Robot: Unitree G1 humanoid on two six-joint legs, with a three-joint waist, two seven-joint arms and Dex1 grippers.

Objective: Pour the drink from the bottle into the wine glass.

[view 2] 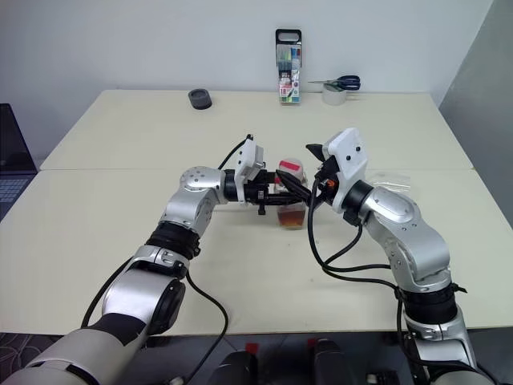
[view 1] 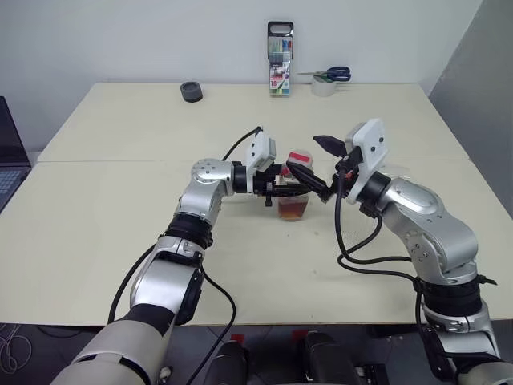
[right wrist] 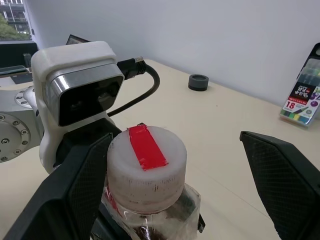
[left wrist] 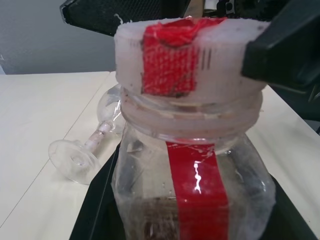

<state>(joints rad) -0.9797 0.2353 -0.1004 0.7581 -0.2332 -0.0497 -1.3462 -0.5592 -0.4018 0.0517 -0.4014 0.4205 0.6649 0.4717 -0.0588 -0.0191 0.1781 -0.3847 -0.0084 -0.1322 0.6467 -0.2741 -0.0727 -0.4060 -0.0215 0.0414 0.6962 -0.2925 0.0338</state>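
My left gripper [view 1: 282,191] has its jaws clamped on the bottle [view 1: 294,196], upright mid-table [view 1: 112,216]. My right gripper [right wrist: 175,195] has its jaws spread wide, straddling the cap [right wrist: 146,167]. The wine glass [left wrist: 87,150] lies tipped over just beyond it.

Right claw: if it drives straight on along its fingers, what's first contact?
Likely the bottle's cap, sitting between the open fingers of the right claw. Beyond it is the left claw's camera housing. Depth is uncertain.
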